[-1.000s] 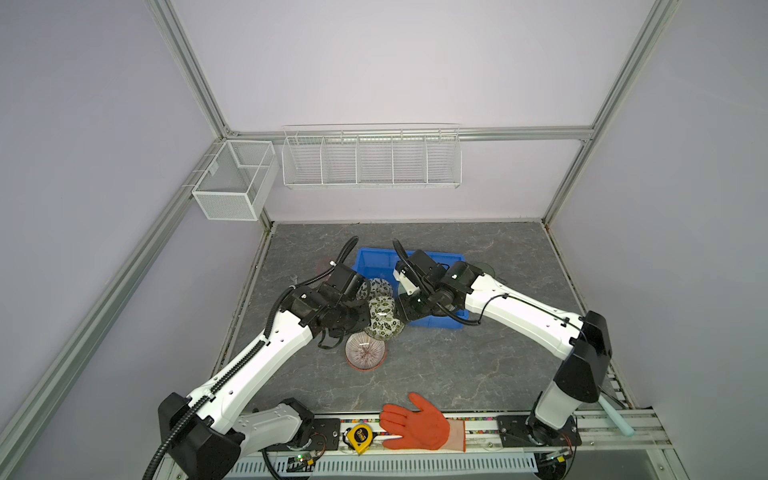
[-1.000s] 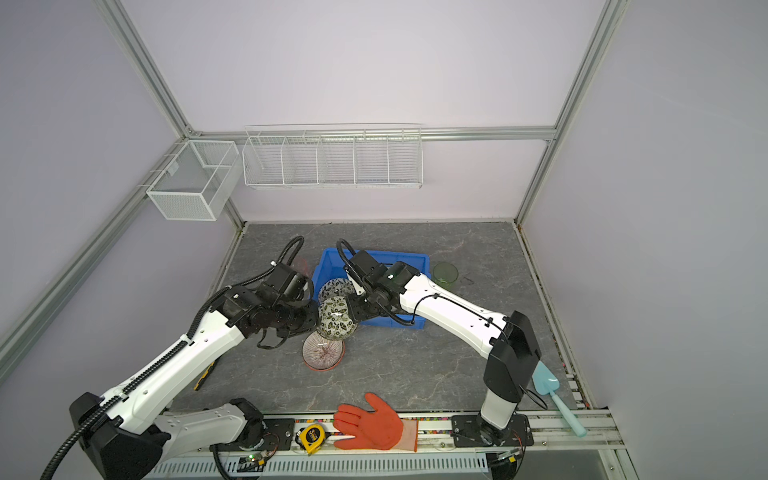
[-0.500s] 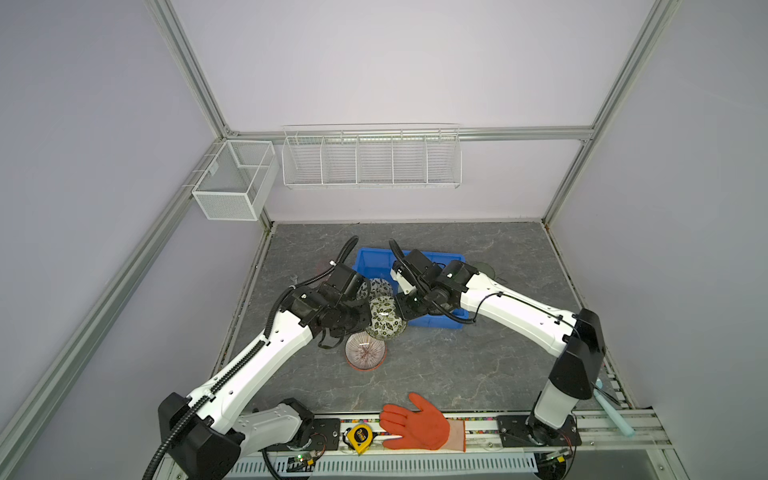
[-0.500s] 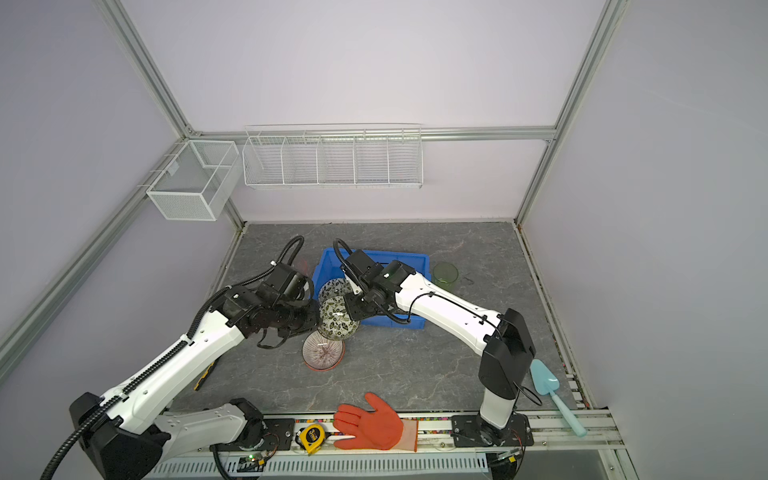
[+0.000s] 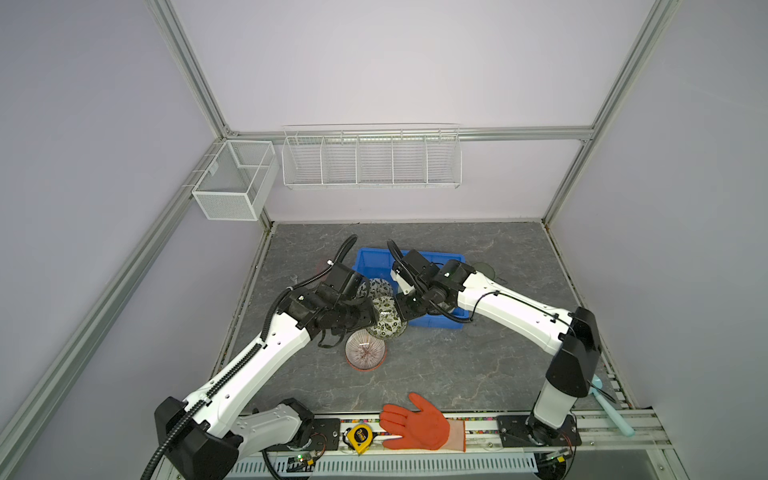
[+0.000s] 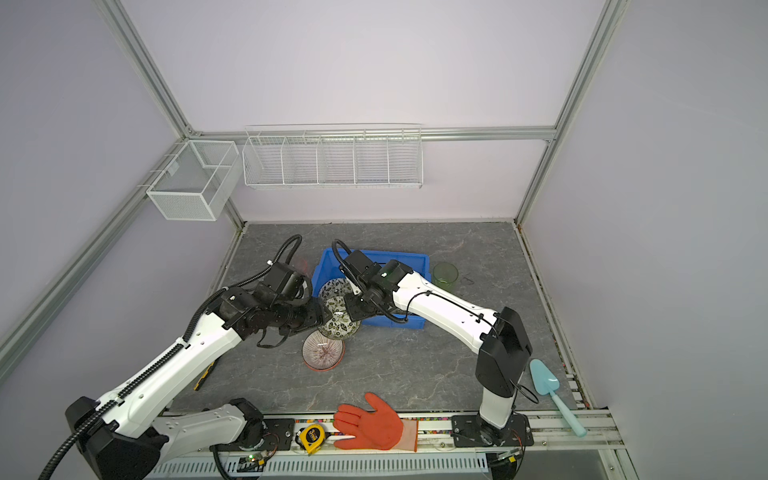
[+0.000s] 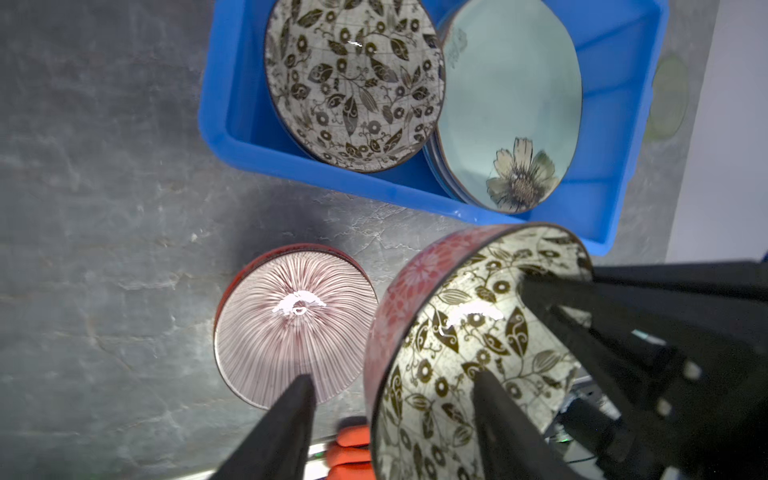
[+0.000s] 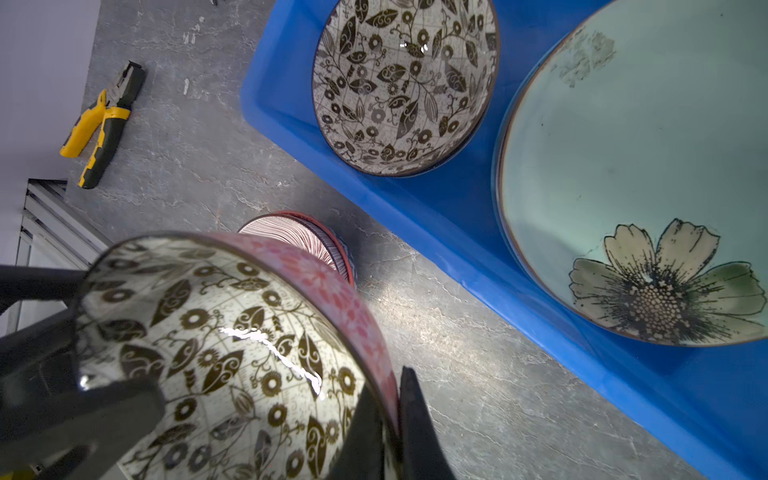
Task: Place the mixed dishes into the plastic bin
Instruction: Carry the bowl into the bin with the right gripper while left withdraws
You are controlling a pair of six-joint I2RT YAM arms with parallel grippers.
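You are holding the leaf-print bowl (image 8: 232, 332) above the desk (image 7: 104, 208), right gripper (image 8: 388, 388) jaws clamping its rim, left gripper (image 7: 392, 378) jaws standing apart astride it. The plastic bin (image 7: 266, 158) is lying just beside it, nearer the right arm.

Hidden, cropped, blurred

The right arm covers much of the plastic bin (image 5: 370, 259) in both top views; in a top view the green cup (image 5: 485, 270) only peeks out behind it, and the pliers (image 6: 203, 379) lie half under the left arm. The left wrist view crops the red-walled bowl (image 7: 457, 332) at the frame edge and blurs the orange glove (image 7: 351, 451). The right wrist view hides most of the pink-striped bowl (image 8: 291, 237) behind that bowl and crops the mint plate (image 8: 623, 166).
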